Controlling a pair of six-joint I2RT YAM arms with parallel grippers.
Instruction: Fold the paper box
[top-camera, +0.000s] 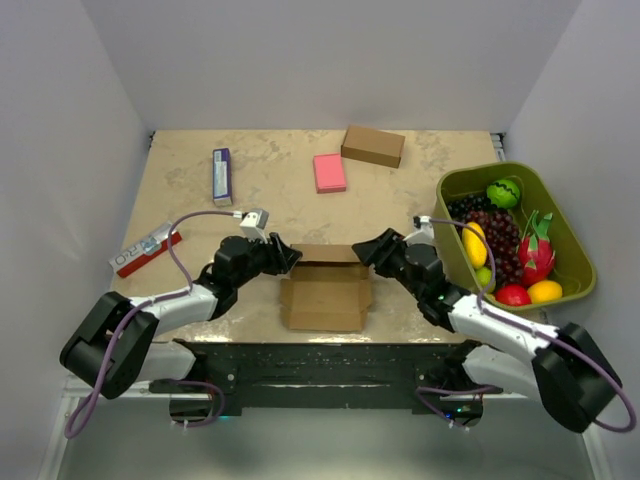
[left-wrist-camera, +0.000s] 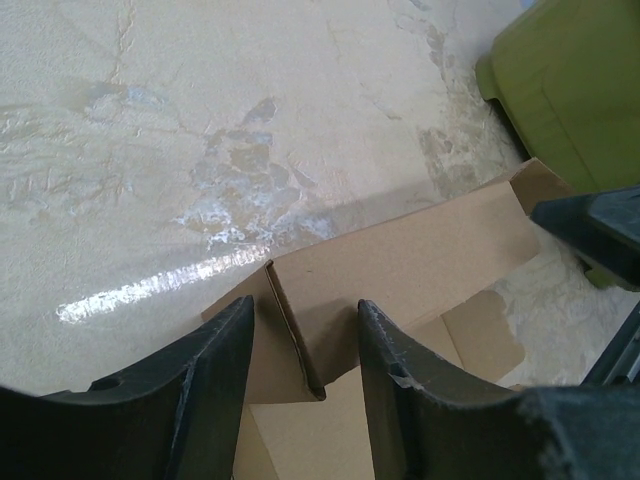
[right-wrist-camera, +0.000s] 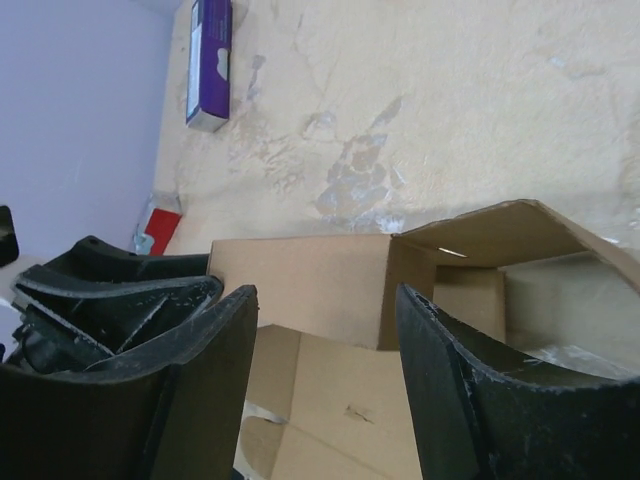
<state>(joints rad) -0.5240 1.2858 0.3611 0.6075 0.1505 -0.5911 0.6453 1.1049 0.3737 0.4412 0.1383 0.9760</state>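
Arms of a tabletop robot flank the paper box (top-camera: 325, 290), which lies at the near middle of the table (top-camera: 420, 165), just ahead of the arm bases. Its far wall stands upright and its front panels lie flat. The left gripper (top-camera: 284, 254) sits at the box's far left corner, its fingers (left-wrist-camera: 225, 370) apart and straddling the upright corner fold; cardboard shows between them, but no pinch is visible. The right gripper (top-camera: 366, 248) sits at the far right corner, jaws likewise parted, with a raised side flap and the open inside of the box showing between and beyond its fingers (right-wrist-camera: 450, 380). Farther back on the table, a pink block (top-camera: 329, 172) and a closed brown box (top-camera: 373, 146) lie close together. A purple-and-white carton (top-camera: 222, 176) lies to their left and a red-and-white packet (top-camera: 146, 250) near the left edge. A green bin (top-camera: 552, 200) of toy fruit stands at the right.
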